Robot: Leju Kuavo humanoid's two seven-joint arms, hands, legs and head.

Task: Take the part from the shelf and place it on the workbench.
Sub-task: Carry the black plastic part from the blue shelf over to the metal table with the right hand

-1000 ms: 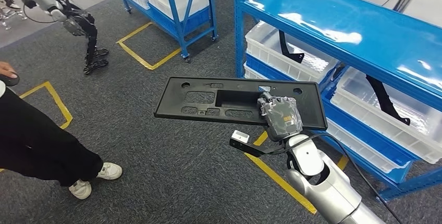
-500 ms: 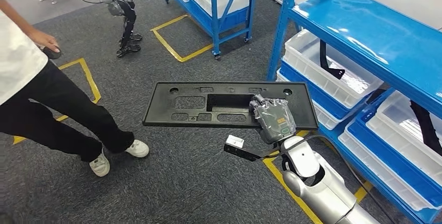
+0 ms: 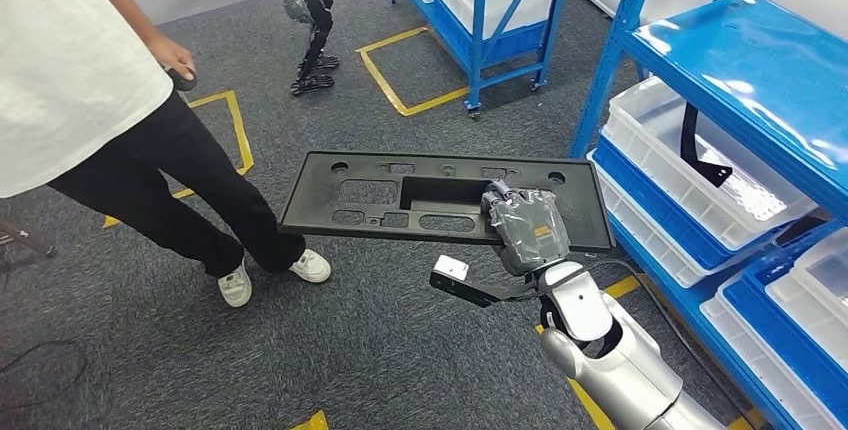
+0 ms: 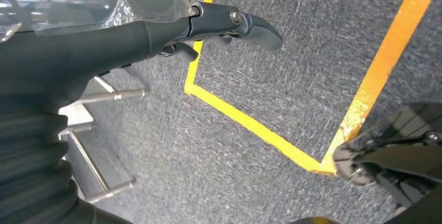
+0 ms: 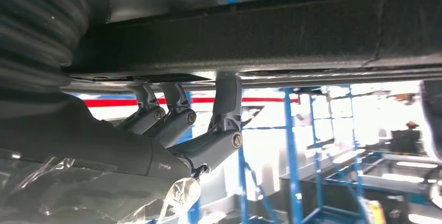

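The part (image 3: 400, 195) is a long, flat black plastic panel with cut-outs. It is held level above the grey carpet in the head view. My right hand (image 3: 530, 230), wrapped in clear film, grips the panel's right part from above, with its fingers on top and its thumb beneath. The right wrist view shows the panel's dark edge (image 5: 260, 31) across the picture, with the fingers (image 5: 208, 140) pressed on its top face. My left hand (image 4: 156, 31) hangs over the carpet in the left wrist view, its fingers loosely apart and holding nothing.
A blue shelf (image 3: 740, 60) with white bins (image 3: 700, 180) stands at the right, close to the panel's end. A person (image 3: 120, 120) in a white shirt and black trousers stands at the left. Further back are a second blue rack (image 3: 480, 10) and another robot (image 3: 300, 10). Yellow tape (image 3: 400, 80) marks the floor.
The whole picture has shifted: the camera has turned left, so the shelf slid to the right and the person came further into view. The right hand still holds the panel the same way.
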